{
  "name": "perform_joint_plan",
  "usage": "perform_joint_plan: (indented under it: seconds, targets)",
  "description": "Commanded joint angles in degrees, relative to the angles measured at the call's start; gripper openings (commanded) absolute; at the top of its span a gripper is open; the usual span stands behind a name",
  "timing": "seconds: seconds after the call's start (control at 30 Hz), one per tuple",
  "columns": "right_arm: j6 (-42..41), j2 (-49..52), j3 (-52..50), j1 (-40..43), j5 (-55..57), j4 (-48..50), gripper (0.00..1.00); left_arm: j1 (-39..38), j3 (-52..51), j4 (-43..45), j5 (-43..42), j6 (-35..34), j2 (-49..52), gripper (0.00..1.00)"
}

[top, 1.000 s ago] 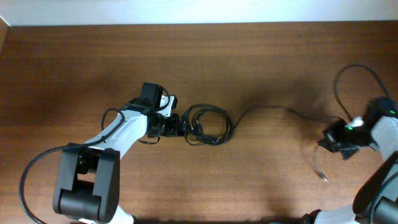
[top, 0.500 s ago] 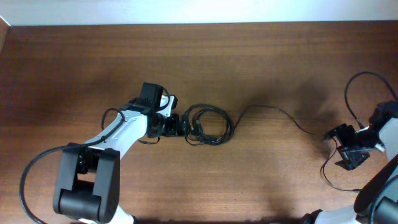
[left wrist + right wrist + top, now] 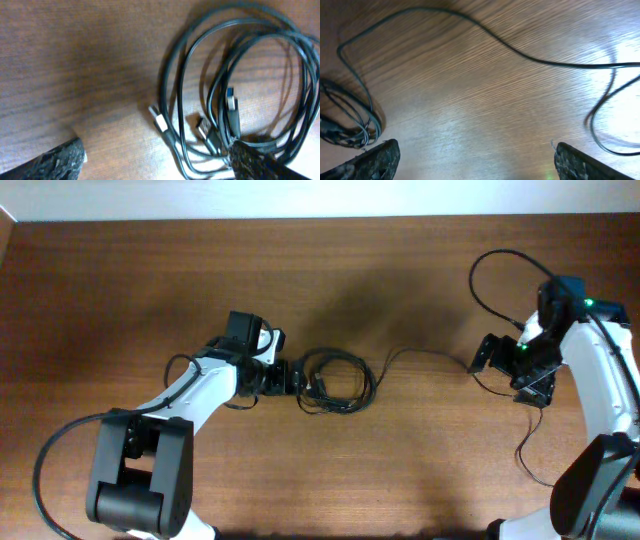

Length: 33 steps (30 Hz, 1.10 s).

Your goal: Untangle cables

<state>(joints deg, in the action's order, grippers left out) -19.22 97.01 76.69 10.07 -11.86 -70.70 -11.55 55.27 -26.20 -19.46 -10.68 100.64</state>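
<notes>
Cables (image 3: 336, 380): black coil, centre of tabletop (image 3: 140, 280); one strand (image 3: 430, 356) trails right, passing under right tool (image 3: 508, 370).
Left tool (image 3: 284, 377): open, at coil's left edge; one fingertip (image 3: 260, 162) over strands.
Right tool: open, holding nothing.
Plugs (image 3: 161, 121): any lettering too small to read.

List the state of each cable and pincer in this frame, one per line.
cable bundle: looped and tangled, lying flat on the table.
loose strand: slack on the table, trailing from the cable bundle toward the right side, not held.
left pincer: open, fingers either side of part of the cable bundle, gripping nothing.
right pincer: open, empty, over bare wood.
</notes>
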Motion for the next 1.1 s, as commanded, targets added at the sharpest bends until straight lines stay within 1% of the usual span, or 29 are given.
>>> perform_joint_plan:
  seconds: [0.0, 0.03, 0.07, 0.1, 0.17, 0.2, 0.23, 0.3, 0.33, 0.4, 0.47, 0.53, 0.6, 0.63, 0.7, 0.73, 0.77, 0.83, 0.9, 1.0, 1.07]
  targets:
    - [0.6, -0.2, -0.3, -1.4, 0.7, 0.9, 0.98, -0.5, 0.0, 0.8, -0.7, 0.1, 0.9, 0.04]
    - [0.6, -0.2, -0.3, -1.4, 0.7, 1.2, 0.98, -0.4, 1.5, -0.3, -0.7, 0.0, 0.8, 0.0]
    - [0.6, -0.2, -0.3, -1.4, 0.7, 1.3, 0.99, -0.5, 5.2, -4.5, -0.6, 0.0, 0.6, 0.0]
    - [0.6, -0.2, -0.3, -1.4, 0.7, 1.3, 0.98, -0.6, 11.9, -12.3, 1.5, 0.0, 0.6, 0.0]
    - [0.6, -0.2, -0.3, -1.4, 0.7, 1.3, 0.98, -2.6, 22.6, -24.0, 9.0, 0.1, 0.6, 0.0]
    - [0.6, -0.2, -0.3, -1.4, 0.7, 1.3, 0.98, -7.0, 29.6, -28.7, 15.1, 0.1, 0.6, 0.01]
    - [0.6, -0.2, -0.3, -1.4, 0.7, 1.3, 0.98, -8.8, 30.6, -28.4, 15.5, -0.2, 0.6, 0.03]
    - [0.6, -0.2, -0.3, -1.4, 0.7, 1.3, 0.98, -12.5, 30.5, -27.9, 15.5, -4.3, 0.9, 0.05]
    - [0.6, -0.2, -0.3, -1.4, 0.7, 1.3, 0.98, -15.1, 30.1, -27.9, 15.5, -7.4, 1.8, 0.14]
    - [0.6, -0.2, -0.3, -1.4, 0.7, 1.3, 0.98, -19.4, 29.9, -27.9, 15.5, -11.7, 4.5, 0.24]
    - [0.6, -0.2, -0.3, -1.4, 0.7, 1.3, 0.98, -23.7, 29.9, -27.1, 15.5, -14.7, 7.5, 0.32]
    - [0.6, -0.2, -0.3, -1.4, 0.7, 1.3, 0.98, -28.1, 29.9, -24.2, 17.7, -19.7, 11.4, 0.37]
    - [0.6, -0.2, -0.3, -1.4, 0.7, 1.3, 0.98, -31.7, 29.9, -19.6, 21.1, -20.6, 15.1, 0.59]
    - [0.6, -0.2, -0.3, -1.4, 0.7, 1.3, 0.98, -32.8, 29.9, -16.9, 22.2, -23.2, 16.4, 0.64]
    - [0.6, -0.2, -0.3, -1.4, 0.7, 1.3, 0.98, -33.0, 29.9, -10.4, 18.8, -26.2, 16.5, 0.5]
    - [0.6, -0.2, -0.3, -1.4, 0.7, 1.3, 0.98, -33.0, 29.9, -8.8, 19.4, -26.7, 16.5, 0.4]
    - [0.6, -0.2, -0.3, -1.4, 0.7, 1.3, 0.98, -33.1, 29.9, -8.7, 24.4, -29.0, 16.5, 0.36]
    - [0.6, -0.2, -0.3, -1.4, 0.7, 1.3, 0.98, -33.1, 29.9, -8.3, 30.3, -29.0, 16.6, 0.36]
    - [0.6, -0.2, -0.3, -1.4, 0.7, 1.3, 0.98, -33.1, 29.9, -8.0, 30.9, -29.0, 16.7, 0.36]
    - [0.6, -0.2, -0.3, -1.4, 0.7, 1.3, 0.98, -33.1, 29.9, -9.7, 31.9, -28.9, 16.7, 0.39]
    - [0.6, -0.2, -0.3, -1.4, 0.7, 1.3, 0.99, -33.1, 29.6, -10.5, 32.6, -28.7, 16.8, 0.39]
